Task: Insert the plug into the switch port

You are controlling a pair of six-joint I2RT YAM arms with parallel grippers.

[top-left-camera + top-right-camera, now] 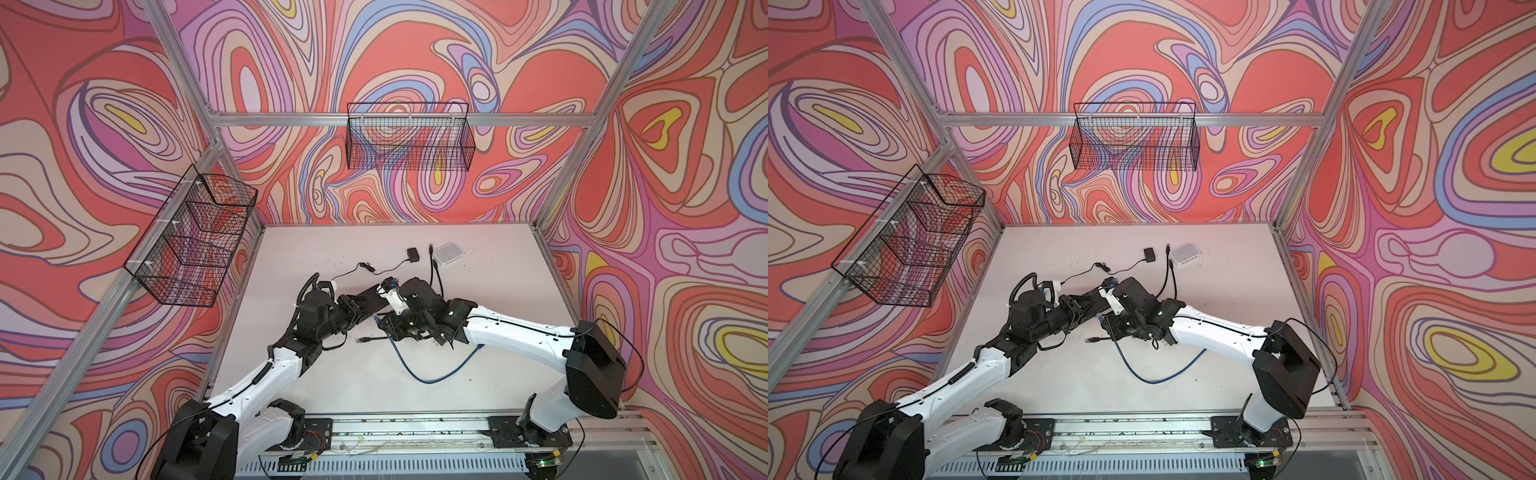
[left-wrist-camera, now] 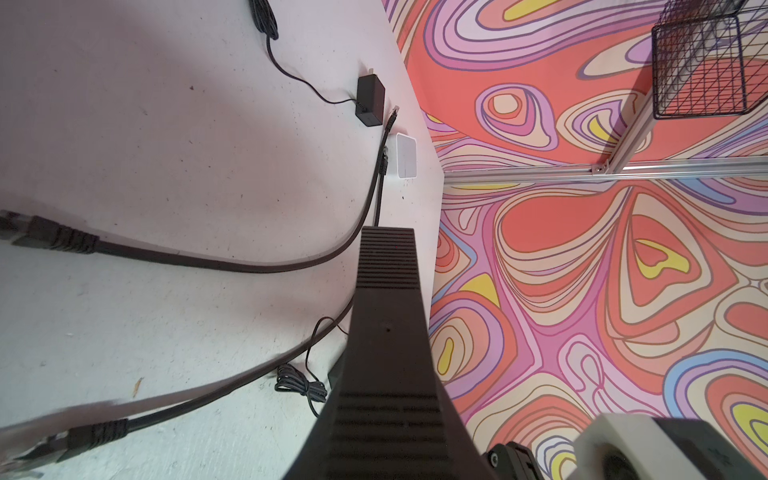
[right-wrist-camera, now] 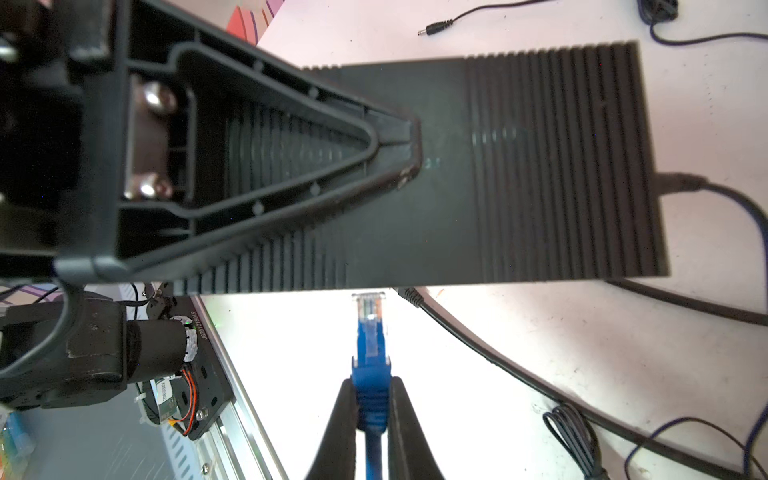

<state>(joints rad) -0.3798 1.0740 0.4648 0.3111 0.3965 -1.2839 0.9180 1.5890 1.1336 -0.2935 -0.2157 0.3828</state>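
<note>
Right pincer (image 3: 372,390) clamps blue plug (image 3: 369,332) (tip near black box (image 3: 519,166)).

Blue plug (image 3: 369,336) tip-first just beside edge of black ribbed switch (image 3: 540,166)

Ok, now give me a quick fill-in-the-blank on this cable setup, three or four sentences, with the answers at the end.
The right gripper is shut on the plug, whose colour is ____.
The left gripper grips the ribbed switch, whose colour is ____.
The small box near the back edge of the table is ____.
The wire baskets hanging above the table number ____.
Missing words: blue; black; white; two.
</note>
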